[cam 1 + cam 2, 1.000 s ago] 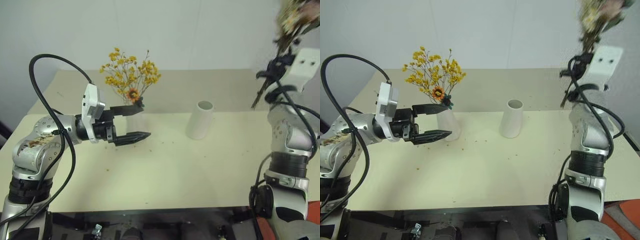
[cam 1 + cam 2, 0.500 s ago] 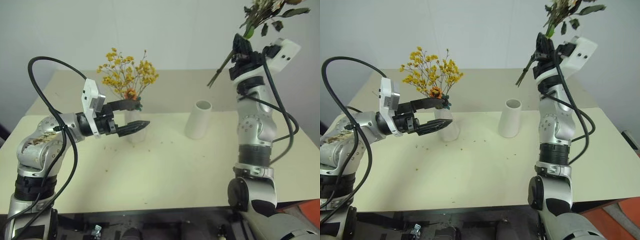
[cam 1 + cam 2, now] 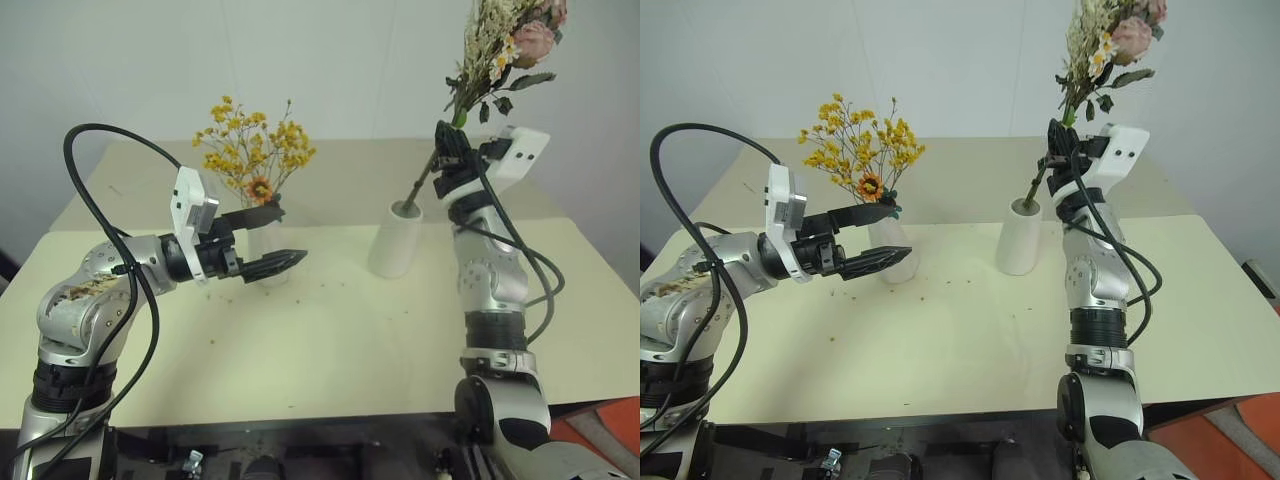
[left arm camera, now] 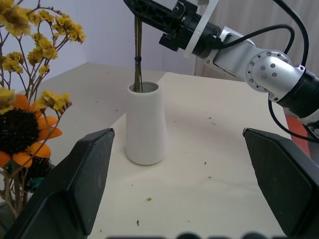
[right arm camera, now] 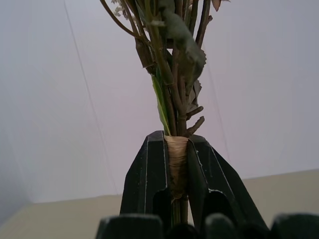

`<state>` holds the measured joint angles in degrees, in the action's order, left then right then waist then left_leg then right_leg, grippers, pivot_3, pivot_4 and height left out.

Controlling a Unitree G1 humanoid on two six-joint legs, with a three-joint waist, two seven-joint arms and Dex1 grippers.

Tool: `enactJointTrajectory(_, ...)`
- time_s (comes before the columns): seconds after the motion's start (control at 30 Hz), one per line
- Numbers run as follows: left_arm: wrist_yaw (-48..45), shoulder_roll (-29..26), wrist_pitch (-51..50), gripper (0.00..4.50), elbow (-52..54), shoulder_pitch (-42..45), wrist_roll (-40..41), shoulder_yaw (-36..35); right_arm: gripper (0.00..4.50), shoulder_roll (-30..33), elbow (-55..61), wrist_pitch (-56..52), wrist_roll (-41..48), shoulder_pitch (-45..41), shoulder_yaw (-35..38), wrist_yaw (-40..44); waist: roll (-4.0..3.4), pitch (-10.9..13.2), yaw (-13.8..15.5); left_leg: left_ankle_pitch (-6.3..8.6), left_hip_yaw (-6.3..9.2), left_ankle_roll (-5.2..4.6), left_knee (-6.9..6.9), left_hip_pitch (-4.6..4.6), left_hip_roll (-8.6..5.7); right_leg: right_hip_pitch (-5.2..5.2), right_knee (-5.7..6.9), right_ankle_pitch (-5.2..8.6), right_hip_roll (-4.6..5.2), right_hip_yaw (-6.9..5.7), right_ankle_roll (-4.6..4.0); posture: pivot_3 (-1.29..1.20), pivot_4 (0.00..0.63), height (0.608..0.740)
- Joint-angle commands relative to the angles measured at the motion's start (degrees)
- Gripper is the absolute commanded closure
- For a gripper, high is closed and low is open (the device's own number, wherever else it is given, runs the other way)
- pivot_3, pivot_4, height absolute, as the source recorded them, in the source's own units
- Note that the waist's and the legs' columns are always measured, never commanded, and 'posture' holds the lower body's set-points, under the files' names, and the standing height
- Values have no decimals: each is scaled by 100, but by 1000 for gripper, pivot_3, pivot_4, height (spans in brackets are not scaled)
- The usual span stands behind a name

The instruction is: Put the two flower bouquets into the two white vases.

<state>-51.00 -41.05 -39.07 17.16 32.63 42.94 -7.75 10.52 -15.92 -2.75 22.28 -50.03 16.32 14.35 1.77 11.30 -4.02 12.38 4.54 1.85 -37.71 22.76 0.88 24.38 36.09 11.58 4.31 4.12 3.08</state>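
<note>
Head view: the right gripper [image 3: 452, 160] clamps the pink rose bouquet [image 3: 505, 45], its stems reaching the wider white cylinder vase's [image 3: 396, 240] mouth. The left gripper [image 3: 270, 235], jaws apart and empty, flanks the slim white vase [image 3: 893, 250] of yellow dried flowers [image 3: 255, 150].

Left wrist view: stem tips sit inside that mouth.

Right wrist view: black fingers [image 5: 144, 179] pinch the tape-wrapped stems; blooms are cut off.

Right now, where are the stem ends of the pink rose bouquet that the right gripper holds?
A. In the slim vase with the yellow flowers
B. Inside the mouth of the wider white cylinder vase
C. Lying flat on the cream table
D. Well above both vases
B: the stems of the pink rose bouquet, clamped in the right gripper, reach into the mouth of the wider white cylinder vase.
</note>
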Motion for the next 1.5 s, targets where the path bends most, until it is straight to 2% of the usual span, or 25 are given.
enactJointTrajectory(0.03,-10,-30,-18,0,185,61,129,-117,4249,34,411,124,-5,33,-30,-41,0,0,1,0,0,0,0,0,0,0,0,0,0,0,0,0,150,740)
enactJointTrajectory(0.5,42,73,-104,0,252,53,145,-71,4249,-31,738,220,-283,692,-498,129,0,0,0,0,0,0,0,1,0,0,-1,0,0,0,0,0,150,740)
enactJointTrajectory(0.87,-11,51,-68,0,223,31,78,-53,561,9,1359,-214,-461,1156,-670,-17,0,0,-1,0,0,0,0,0,0,-1,-1,1,0,0,1,0,150,740)
enactJointTrajectory(0.93,-30,64,-51,0,188,50,51,-24,19,53,1446,-271,-567,1237,-721,-67,0,0,4,0,0,0,0,-1,0,-1,-1,1,-1,0,1,0,150,740)
enactJointTrajectory(1.07,-74,100,2,0,137,83,-6,44,19,137,1823,-427,-586,1492,-666,-133,0,0,7,0,0,0,0,2,0,-1,-4,1,0,0,2,0,150,740)
enactJointTrajectory(1.3,-112,124,64,0,112,39,64,-77,19,760,3173,-1016,-140,2597,-382,271,0,0,43,0,0,0,-1,4,-1,-3,-7,2,2,-1,3,0,150,740)
enactJointTrajectory(1.4,-395,-1,184,0,191,-159,163,-266,19,1294,3826,-1396,335,3078,-89,687,0,0,39,0,0,0,-1,3,-1,-3,-8,4,1,-1,6,0,150,740)
enactJointTrajectory(1.5,-917,-325,307,0,137,-459,326,-690,19,2212,4257,-1813,822,3527,362,1410,0,0,11,0,-2,0,1,3,1,-2,-9,9,1,1,11,0,150,740)
